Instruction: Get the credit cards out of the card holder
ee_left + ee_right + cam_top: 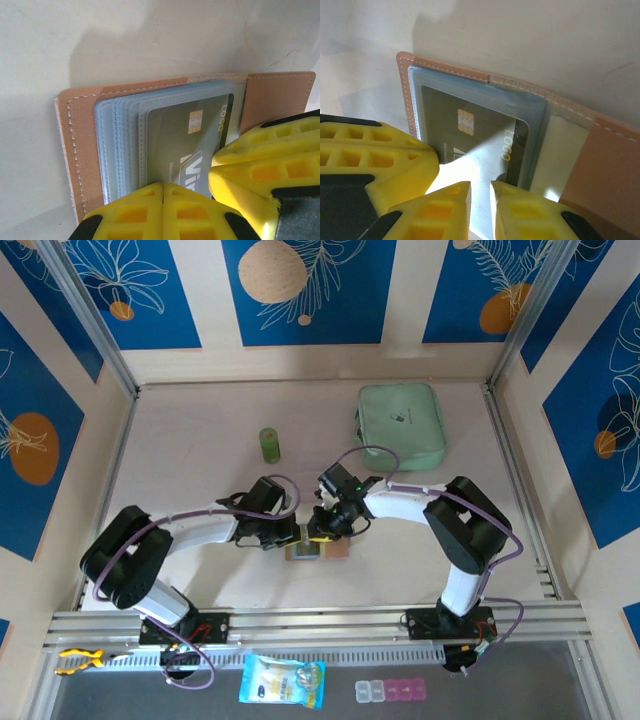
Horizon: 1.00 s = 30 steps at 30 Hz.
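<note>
The open holder (340, 552) lay under both grippers, the left gripper (162, 200) pressed together over the middle of its grey card (175, 135), the right gripper (480, 200) nearly closed there too, its grip unclear.

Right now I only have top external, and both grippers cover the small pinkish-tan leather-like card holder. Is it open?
Observer: Yes, the pinkish-tan card holder lies open, with a stack of clear plastic sleeves inside.
Operator: Card out?
Observer: The dark grey chip card printed LOGO sits inside the top sleeve.
Operator: Right gripper shut on it?
Observer: Cannot tell; the right gripper shows a narrow gap between its fingers, over the sleeve.
</note>
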### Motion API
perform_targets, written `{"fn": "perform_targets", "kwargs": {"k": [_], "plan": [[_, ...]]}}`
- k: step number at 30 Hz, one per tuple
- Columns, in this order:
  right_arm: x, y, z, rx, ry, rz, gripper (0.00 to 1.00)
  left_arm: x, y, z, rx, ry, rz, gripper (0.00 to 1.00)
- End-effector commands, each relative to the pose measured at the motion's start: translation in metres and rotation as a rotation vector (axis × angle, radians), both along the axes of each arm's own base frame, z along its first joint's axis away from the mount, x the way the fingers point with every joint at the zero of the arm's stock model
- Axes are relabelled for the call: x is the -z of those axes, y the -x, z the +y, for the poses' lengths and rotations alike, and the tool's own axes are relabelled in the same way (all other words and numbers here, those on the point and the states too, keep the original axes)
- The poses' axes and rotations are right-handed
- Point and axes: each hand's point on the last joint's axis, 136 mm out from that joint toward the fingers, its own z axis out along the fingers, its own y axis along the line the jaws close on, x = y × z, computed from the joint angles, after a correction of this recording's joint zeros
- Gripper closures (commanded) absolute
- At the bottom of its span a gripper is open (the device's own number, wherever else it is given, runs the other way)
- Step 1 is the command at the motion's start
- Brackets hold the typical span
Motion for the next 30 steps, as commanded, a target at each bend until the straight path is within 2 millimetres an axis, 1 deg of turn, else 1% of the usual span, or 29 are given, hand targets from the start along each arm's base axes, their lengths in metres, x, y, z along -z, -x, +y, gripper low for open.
{"fn": "perform_targets", "kwargs": {"k": [1, 7, 15, 18, 25, 30], "plan": [[0.011, 0.007, -0.012, 0.006, 0.045, 0.038, 0.79, 0.006, 0.005, 0.002, 0.008, -0.021, 0.020, 1.00], [0.008, 0.007, -0.019, 0.010, 0.075, 0.017, 0.72, 0.005, 0.006, 0.004, 0.004, -0.029, 0.016, 1.00], [0.003, 0.006, -0.016, 0.004, 0.052, 0.011, 0.66, 0.001, 0.003, 0.006, -0.001, -0.039, -0.001, 1.00], [-0.001, 0.005, -0.013, 0.003, 0.034, 0.002, 0.63, 0.004, 0.004, 0.006, 0.002, -0.046, 0.007, 1.00], [-0.007, 0.005, -0.014, 0.009, 0.030, -0.011, 0.62, 0.007, 0.006, 0.011, -0.005, -0.064, 0.009, 1.00], [-0.005, 0.006, -0.015, 0.011, 0.025, 0.002, 0.62, 0.003, 0.004, 0.009, -0.009, -0.047, -0.002, 1.00]]}}
